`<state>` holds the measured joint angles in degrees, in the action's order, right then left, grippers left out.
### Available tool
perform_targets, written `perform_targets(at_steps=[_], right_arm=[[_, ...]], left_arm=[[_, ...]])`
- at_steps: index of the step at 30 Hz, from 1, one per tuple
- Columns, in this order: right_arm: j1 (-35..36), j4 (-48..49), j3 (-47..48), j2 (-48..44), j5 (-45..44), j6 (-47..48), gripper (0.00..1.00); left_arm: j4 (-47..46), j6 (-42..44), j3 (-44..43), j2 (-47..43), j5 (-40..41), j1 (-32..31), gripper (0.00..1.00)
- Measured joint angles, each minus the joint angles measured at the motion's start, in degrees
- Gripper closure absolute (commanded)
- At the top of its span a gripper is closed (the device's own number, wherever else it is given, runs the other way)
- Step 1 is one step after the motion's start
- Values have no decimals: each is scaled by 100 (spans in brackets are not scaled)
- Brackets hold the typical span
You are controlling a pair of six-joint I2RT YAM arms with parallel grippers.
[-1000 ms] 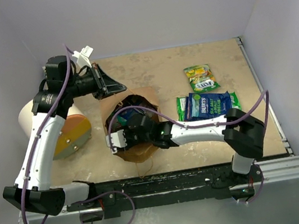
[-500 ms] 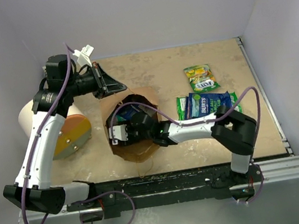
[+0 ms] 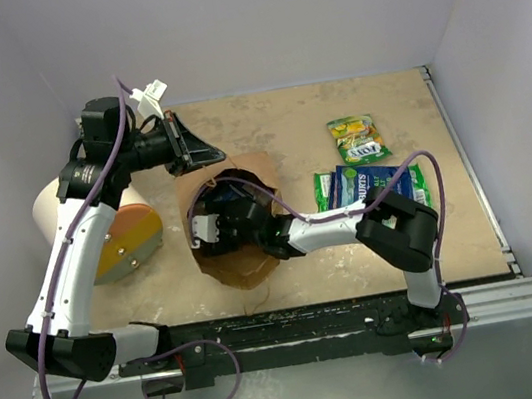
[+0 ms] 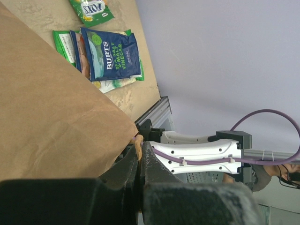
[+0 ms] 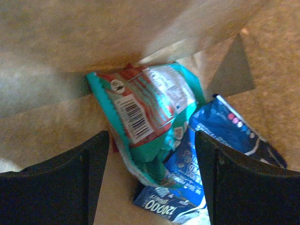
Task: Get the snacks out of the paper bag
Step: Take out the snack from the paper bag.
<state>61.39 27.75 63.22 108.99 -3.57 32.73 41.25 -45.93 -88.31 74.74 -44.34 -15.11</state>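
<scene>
The right end effector (image 5: 151, 140) is sitting inside the paper bag (image 5: 93, 37) with its fingers spread wide. A teal packet (image 5: 150, 112) with red-pink print and a barcode is lying in the gap between them and just ahead. In the dim bag it is hard to tell whether either finger is touching it. A blue packet (image 5: 215, 150) is lying partly under the teal one, on the right finger's side.

The left end effector (image 3: 200, 154) is pinching the bag's far handle, fingers pressed together on the cord.

On the desk (image 3: 285, 126) right of the bag, well apart from both end effectors, a green-yellow packet (image 3: 357, 137) is lying alone. Nearer, a dark blue packet (image 3: 370, 183) is resting on a green-edged packet (image 3: 323, 192). A white cylinder (image 3: 55, 208) is lying left of the bag.
</scene>
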Motion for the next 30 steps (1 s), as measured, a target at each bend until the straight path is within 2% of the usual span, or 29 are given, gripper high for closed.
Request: perform_targets(at_steps=[4,7,9,13,19,30], right_arm=[[-2,227,61,13,-166,33,23],[0,369,142,162,-291,28,29],[-13,509,184,328,-348,15,38],[-66,542,190,529,-450,-20,65],[-83,450,188,306,-415,-87,100],[-105,-243,-426,-767,334,-223,100]], left_arm=[[-4,-7,0,0,0,0,100],[-17,-39,2,0,0,0,100],[-31,-52,2,0,0,0,100],[-22,-52,2,-2,2,0,100],[-4,-50,2,-2,2,0,100],[7,7,2,-4,13,0,100]])
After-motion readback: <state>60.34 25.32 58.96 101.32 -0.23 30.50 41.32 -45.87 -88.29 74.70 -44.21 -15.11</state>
